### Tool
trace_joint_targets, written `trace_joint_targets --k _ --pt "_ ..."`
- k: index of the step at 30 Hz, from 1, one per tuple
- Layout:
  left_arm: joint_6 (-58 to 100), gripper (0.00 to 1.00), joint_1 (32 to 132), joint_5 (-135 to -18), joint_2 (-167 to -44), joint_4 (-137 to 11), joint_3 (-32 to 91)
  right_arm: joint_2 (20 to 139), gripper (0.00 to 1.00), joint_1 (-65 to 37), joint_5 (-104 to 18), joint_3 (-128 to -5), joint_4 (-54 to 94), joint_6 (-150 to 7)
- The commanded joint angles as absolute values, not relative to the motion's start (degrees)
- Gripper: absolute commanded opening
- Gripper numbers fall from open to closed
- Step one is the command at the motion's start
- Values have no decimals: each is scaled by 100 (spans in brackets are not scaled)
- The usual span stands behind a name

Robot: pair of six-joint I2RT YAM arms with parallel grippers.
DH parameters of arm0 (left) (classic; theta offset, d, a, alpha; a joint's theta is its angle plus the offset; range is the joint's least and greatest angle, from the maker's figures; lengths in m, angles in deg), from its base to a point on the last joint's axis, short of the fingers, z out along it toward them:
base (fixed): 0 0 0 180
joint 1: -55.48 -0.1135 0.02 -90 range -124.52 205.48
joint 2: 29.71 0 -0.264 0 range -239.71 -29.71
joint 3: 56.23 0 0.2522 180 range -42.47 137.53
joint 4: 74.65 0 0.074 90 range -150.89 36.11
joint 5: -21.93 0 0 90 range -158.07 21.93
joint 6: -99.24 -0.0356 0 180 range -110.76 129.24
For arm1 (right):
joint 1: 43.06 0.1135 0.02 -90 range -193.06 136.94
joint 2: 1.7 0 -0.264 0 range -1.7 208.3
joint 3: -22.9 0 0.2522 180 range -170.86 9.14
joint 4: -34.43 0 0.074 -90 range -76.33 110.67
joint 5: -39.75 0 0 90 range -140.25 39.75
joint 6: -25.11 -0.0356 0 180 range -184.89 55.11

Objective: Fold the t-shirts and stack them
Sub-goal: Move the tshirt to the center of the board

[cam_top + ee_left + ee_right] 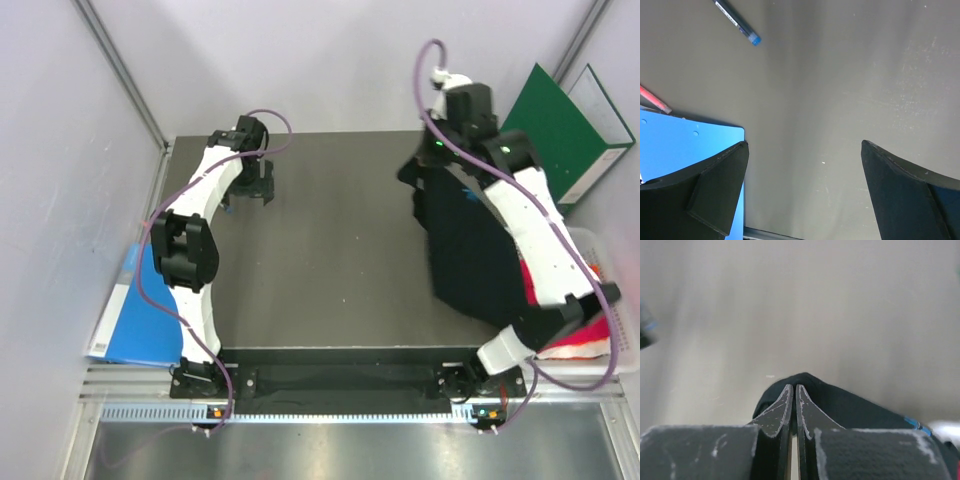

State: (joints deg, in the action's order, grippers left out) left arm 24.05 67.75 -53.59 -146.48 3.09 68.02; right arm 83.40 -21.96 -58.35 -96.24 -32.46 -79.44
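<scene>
Gripping: the right gripper (794,390) had its 2 fingers pressed together on a fold of the black t-shirt (470,250), and cloth bulged out just past the tips.
Black t-shirt: it hung from that pinch over the far right part of the table (340,260). Its body trailed down and back toward the near right corner, crumpled and not yet spread flat.
Red t-shirt (590,335): it lay bunched with a bit of white cloth in the white bin (590,236) just beside the table's right edge, partly hidden by the right arm.
Left gripper (804,145): its fingers stood wide apart and held nothing. It hovered over bare table on the far left, well apart from both shirts.
Step, as judged: shirt 1 was being brought onto the table for laying out. No fold was made and nothing was stacked.
Handling: the cloth looked light, soft and limp. It would sag and bunch from 1 pinch and could not break. A thin edge might slide out of a shallow grip.
Where to hold: 2 matching corners, at the shoulders or the hem, 1 per gripper, would probably let it hang flat. The free corner suited the left gripper.
Risk: trailing cloth could snag on the bin rim.
Other things: a green folder (560,130) leaned past the far right corner. A blue folder (135,320) lay off the left edge, with 2 pens (735,20) near it.
</scene>
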Motion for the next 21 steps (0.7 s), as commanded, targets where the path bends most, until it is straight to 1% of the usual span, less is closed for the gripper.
trace_joint_targets --k 1,2,3,4,5,6,8,10,12,14,18,21 --pt "2348 98 6665 -5392 -14529 169 6968 9047 0 -1119 -5132 -11274 -3435 -7606" --pt "2348 98 6664 -5392 -14529 169 6950 9171 0 -959 -5061 -11851 -3557 -7553" --pt "2348 98 6664 -5401 -14502 169 6932 9277 0 -818 -5051 -12100 -3610 -7553" --pt "2348 99 6664 -5418 -14485 177 6898 9365 0 -616 -4790 -12294 -3620 -7570" --pt "2348 98 6664 -5418 -14450 169 6871 9331 0 -562 -4674 -12357 -3420 -7701" --pt "2348 98 6664 -5401 -14432 169 6845 9261 0 -536 -4473 -12244 -3261 -7789" --pt "2348 98 6664 -5349 -14388 160 6766 8849 0 -535 -4462 -11482 -2692 -7991" --pt "2348 98 6664 -5304 -14309 116 6687 8393 0 -553 -4751 -10832 -2513 -8027" --pt "2348 98 6664 -5295 -14247 81 6625 8032 0 -631 -5233 -10618 -2565 -7975" --pt "2348 98 6656 -5278 -14212 63 6616 7794 0 -728 -5673 -10530 -2670 -7870" --pt "2400 98 6673 -5330 -14195 55 6563 6916 0 -1123 -7243 -10486 -2654 -7553" --pt "2471 98 6682 -5436 -14168 19 6537 6659 0 -1352 -7774 -10520 -2530 -7176"
